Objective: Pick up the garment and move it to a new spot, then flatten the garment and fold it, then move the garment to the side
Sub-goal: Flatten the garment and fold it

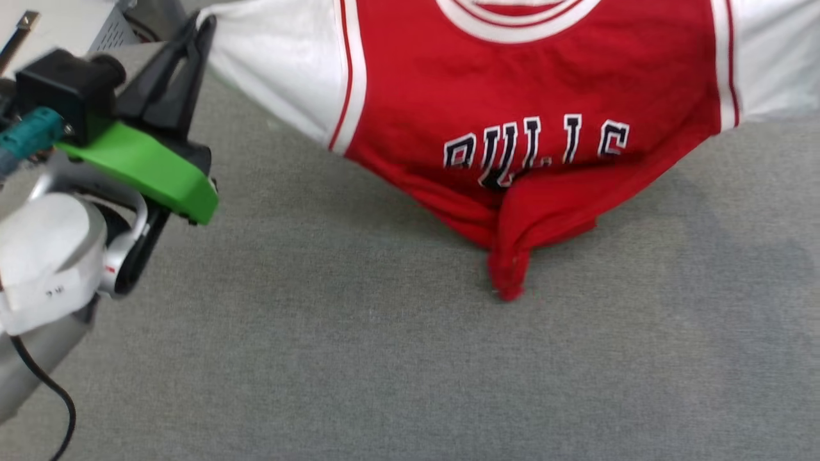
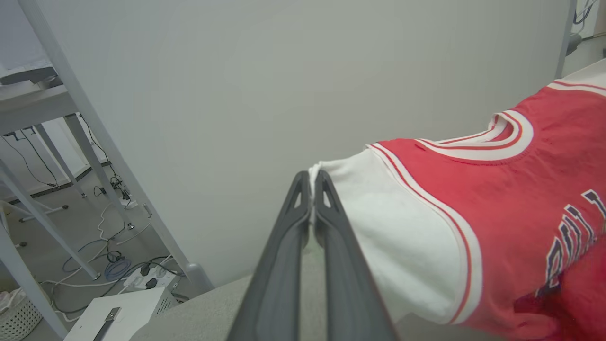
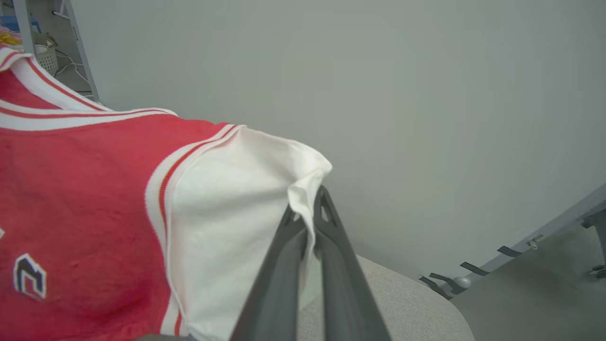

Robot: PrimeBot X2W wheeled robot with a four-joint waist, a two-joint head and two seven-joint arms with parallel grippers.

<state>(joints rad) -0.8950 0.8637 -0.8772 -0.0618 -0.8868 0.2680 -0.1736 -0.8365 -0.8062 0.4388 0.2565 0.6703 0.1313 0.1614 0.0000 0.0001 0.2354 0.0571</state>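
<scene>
We hold the red shirt [image 1: 512, 96] stretched above the grey woven bench [image 1: 320, 358], its bunched hem drooping low. Our left fingers [image 2: 284, 246] and right fingers [image 3: 337, 265] are clamped on the soft white sleeve edges; the bench spreads wide beneath.

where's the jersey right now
The garment hangs across the top of the head view, stretched between the left gripper and right gripper, each pinching a white sleeve, its red hem sagging toward the grey table.
</scene>
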